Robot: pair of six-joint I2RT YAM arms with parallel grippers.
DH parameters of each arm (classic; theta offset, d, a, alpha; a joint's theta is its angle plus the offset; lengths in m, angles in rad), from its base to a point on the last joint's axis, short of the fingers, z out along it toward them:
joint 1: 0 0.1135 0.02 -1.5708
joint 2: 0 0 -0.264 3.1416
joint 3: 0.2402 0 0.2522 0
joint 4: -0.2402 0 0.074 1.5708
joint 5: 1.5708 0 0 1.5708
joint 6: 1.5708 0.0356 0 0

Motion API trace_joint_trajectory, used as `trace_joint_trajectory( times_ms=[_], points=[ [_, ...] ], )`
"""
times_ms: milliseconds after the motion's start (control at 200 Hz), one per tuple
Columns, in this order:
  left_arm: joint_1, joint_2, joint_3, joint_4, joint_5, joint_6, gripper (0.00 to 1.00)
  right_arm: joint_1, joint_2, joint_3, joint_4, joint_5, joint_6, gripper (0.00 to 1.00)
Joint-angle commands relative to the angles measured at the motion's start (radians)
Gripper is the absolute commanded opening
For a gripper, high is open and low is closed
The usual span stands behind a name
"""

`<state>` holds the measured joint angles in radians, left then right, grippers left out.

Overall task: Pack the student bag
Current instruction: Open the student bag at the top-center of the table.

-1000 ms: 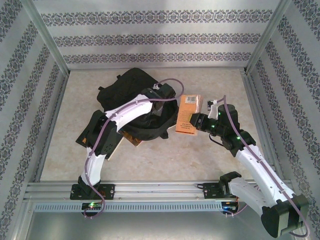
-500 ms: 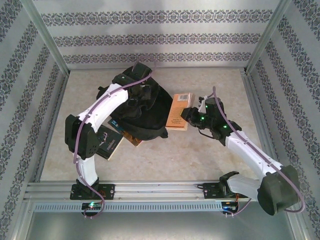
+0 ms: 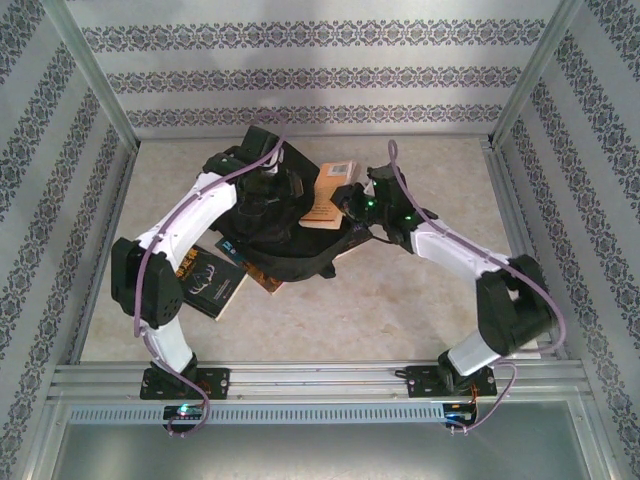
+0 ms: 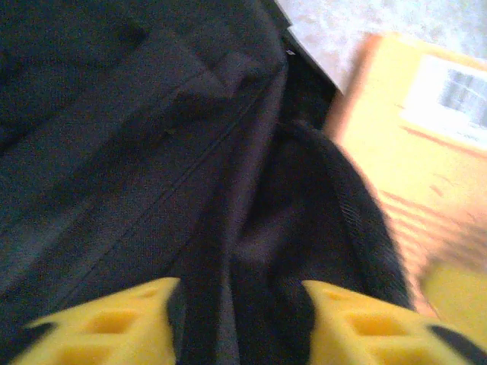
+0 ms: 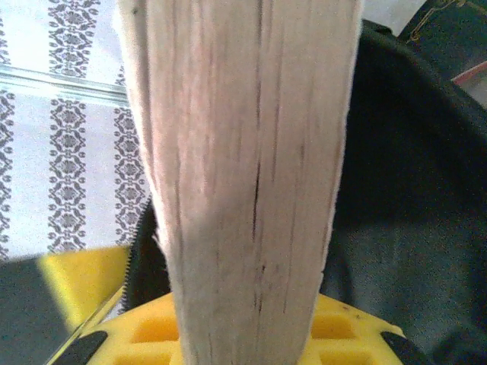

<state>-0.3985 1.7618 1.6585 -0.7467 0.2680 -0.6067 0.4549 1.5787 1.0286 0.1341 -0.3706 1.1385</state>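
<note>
So the left gripper [image 4: 240,319] just let go: it was pinched tight a second ago, and now its yellow fingers sit about halfway apart with a fold of black fabric lying loose between them. As far as I can tell it's not clamping anything. It has also risen higher above the bag, right over the opening.

What it's hovering on is the big black soft fabric backpack [image 3: 285,245], lying flat in the middle of the pale marbled tabletop [image 3: 400,300]. In the left wrist view the mouth gapes dark between the zip edges.

The right gripper [image 3: 352,200] hasn't changed its grip at all. It's closed snugly on the orange paperback book [image 3: 325,195], and you can see the page edges standing up between its fingers in the right wrist view. The big change is that the book was held out over the table to the right of the bag, and now it's been carried over the bag's upper right edge, just beside the opening.

My read is the bag's been pulled open and the book is about to go in. A dark-covered book [image 3: 205,285] on the left is still waiting.
</note>
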Motion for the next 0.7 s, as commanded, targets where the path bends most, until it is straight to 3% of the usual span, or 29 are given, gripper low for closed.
trace_joint_trajectory(
  times_ms=[0, 155, 325, 500, 694],
  points=[
    [0.016, -0.076, -0.002, 0.039, 0.041, 0.025, 0.60, 0.015, 0.050, 0.036, 0.225, -0.083, 0.173, 0.00],
    [0.016, -0.147, -0.018, -0.021, -0.080, 0.178, 0.66, 0.017, 0.049, 0.005, 0.345, -0.090, 0.256, 0.00],
    [0.013, -0.220, -0.125, 0.025, -0.078, 0.287, 0.75, 0.021, 0.042, 0.003, 0.348, -0.098, 0.251, 0.00],
    [0.012, -0.238, -0.187, 0.062, -0.051, 0.350, 0.77, 0.022, 0.072, -0.004, 0.366, -0.118, 0.262, 0.00],
    [0.012, -0.223, -0.195, 0.101, -0.123, 0.415, 0.71, 0.023, 0.070, -0.019, 0.382, -0.128, 0.258, 0.00]
  ],
)
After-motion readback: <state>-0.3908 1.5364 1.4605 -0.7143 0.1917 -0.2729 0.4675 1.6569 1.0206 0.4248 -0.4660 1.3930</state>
